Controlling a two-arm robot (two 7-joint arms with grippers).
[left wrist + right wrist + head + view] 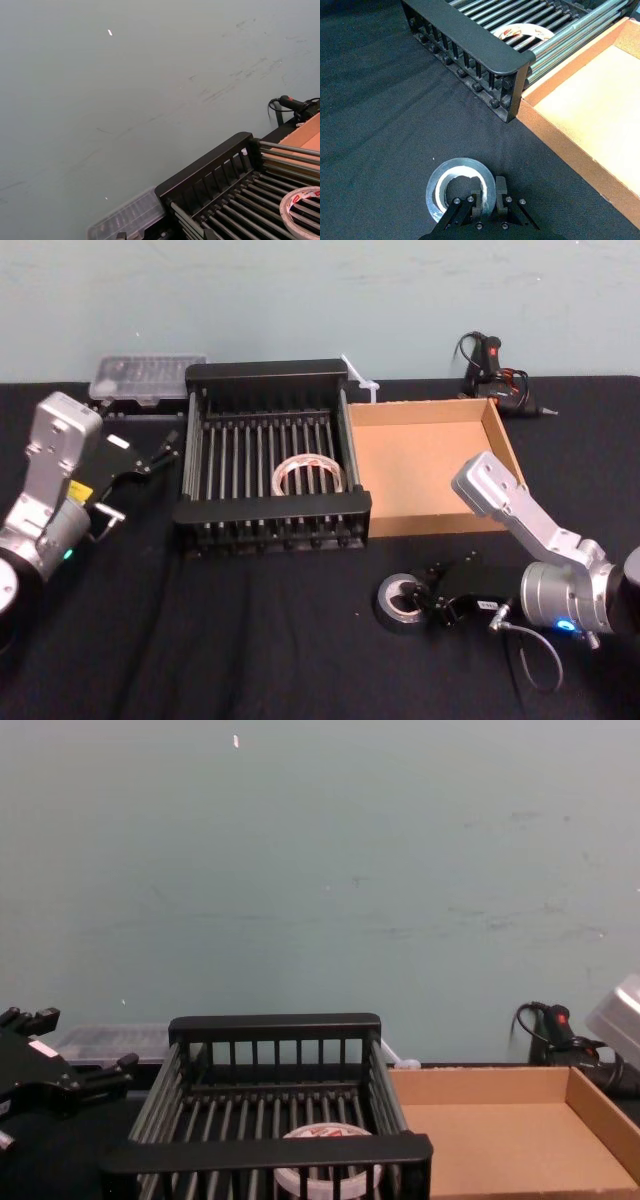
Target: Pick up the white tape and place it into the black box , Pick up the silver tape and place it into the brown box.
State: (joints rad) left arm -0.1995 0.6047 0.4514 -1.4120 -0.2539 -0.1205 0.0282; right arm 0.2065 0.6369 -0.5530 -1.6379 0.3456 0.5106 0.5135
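Note:
The white tape [310, 478] [522, 32] [328, 1170] lies flat on the slatted floor of the black box [270, 510], toward its front right. On the black cloth in front of the brown box [430, 525] lies the silver tape [393, 602] [445, 182]. My right gripper [425, 600] [490, 192] is low on the cloth at the roll's right side, shut on its wall with one finger in the core and one outside. My left gripper [165, 448] [80, 1045] hangs open, holding nothing, left of the black box.
A clear plastic case [145, 375] sits behind the black box at the back left. A black glue gun [490, 365] with its cable lies behind the brown box. A small white part [360, 380] rests between the two boxes at the back.

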